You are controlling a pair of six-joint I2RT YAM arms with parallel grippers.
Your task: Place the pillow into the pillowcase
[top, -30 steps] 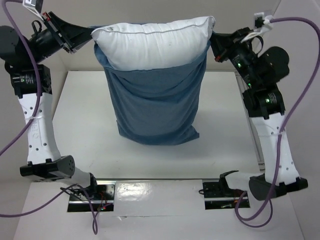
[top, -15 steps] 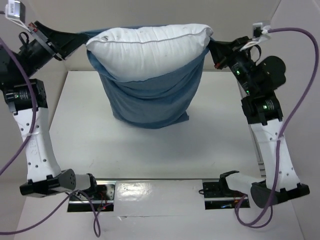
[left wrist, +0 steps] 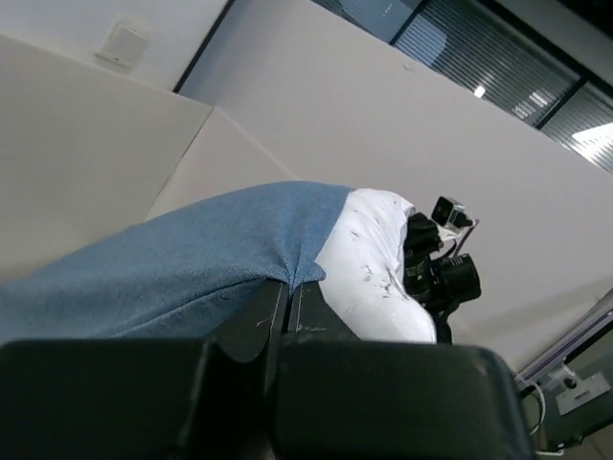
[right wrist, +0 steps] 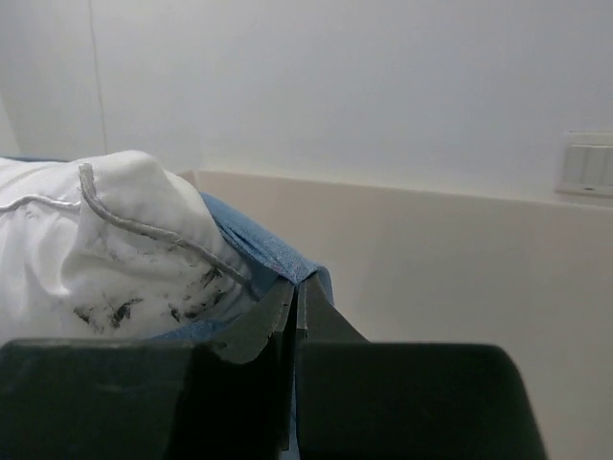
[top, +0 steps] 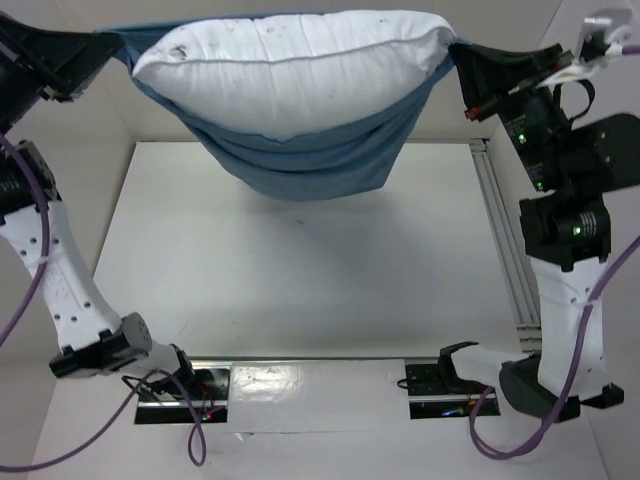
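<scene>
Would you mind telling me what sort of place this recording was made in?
Probably an indoor robotics lab or test cell: a white table boxed in by plain partition panels, an aluminium rail along its right edge, and office-style ceiling lights overhead.

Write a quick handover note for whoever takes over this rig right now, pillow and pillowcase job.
Left gripper: shut on the pillowcase hem.
Right gripper: shut on the opposite hem corner.
The case hangs stretched between them above the table, the pillow sitting in its mouth.
Done: lower part of the pillow is inside.
To do: the upper part, bare above the hem, must go in.
</scene>
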